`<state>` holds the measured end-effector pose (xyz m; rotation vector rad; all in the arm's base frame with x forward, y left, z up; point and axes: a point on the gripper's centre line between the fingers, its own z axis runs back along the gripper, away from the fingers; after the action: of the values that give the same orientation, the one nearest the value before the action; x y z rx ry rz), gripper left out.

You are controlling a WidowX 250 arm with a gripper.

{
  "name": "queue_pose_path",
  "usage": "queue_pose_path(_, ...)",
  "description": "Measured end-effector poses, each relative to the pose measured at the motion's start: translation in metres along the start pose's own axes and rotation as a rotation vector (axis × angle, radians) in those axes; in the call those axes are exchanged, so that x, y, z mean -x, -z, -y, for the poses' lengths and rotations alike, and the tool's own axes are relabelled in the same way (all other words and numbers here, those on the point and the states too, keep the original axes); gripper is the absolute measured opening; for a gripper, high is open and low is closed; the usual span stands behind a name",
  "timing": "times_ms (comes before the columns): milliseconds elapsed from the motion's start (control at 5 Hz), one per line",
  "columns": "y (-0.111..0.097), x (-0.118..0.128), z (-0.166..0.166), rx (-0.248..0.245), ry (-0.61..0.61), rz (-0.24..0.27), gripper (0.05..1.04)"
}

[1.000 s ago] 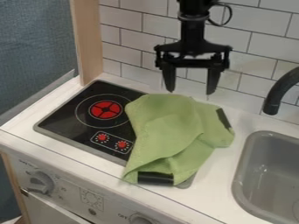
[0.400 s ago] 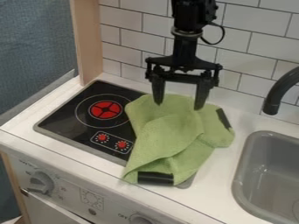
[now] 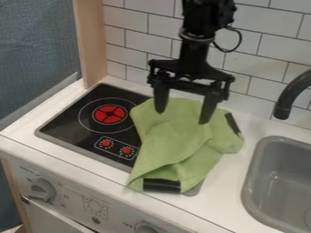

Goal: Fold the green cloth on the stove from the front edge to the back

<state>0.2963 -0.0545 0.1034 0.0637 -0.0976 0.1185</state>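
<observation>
Spreading behind everything, the tiled wall (image 3: 267, 43) runs from 11 to 2 o'clock, taking the cloth as the centre of the dial. Its tiles are white with dark joints. Stretching below it, the white tabletop (image 3: 228, 198) carries the stove and the sink, above a pale front panel (image 3: 115, 213) at 7 to 8 o'clock. A blue-grey curtain (image 3: 36, 54) hangs at 10 o'clock, next to a wooden post (image 3: 92, 41) at 11.

The black stove (image 3: 67, 123) reaches out at 9 to 10 o'clock, its other side covered by the green cloth (image 3: 176, 143), which lies rumpled and folded over it and onto the tabletop. The grey sink (image 3: 249, 182) is set in at 4 o'clock, apart from the cloth.

From 12 o'clock the black arm (image 3: 197, 41) comes down, and its tool (image 3: 182, 117) is open, the two fingers well apart over the cloth's upper part; whether they touch it, I cannot tell. The dark tap (image 3: 291, 93) curves in at 2 o'clock.

A red burner (image 3: 110, 114) shows uncovered at 10 o'clock. Black strips show at the cloth's edges, at 7 (image 3: 162, 185) and 2. Smallest are two red rings at 9, just beside the cloth.
</observation>
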Motion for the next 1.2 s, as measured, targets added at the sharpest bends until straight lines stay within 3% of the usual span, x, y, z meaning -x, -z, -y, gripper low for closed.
queue_pose_path(200,0.004,0.013,0.009,0.011,0.123,0.006,1.001)
queue_pose_path(400,0.010,0.022,0.011,-0.012,0.189,-0.015,1.001)
queue_pose_path(600,0.020,0.036,0.012,-0.021,0.245,-0.047,1.001)
queue_pose_path(1200,0.051,0.045,0.027,-0.015,0.348,-0.080,1.001)
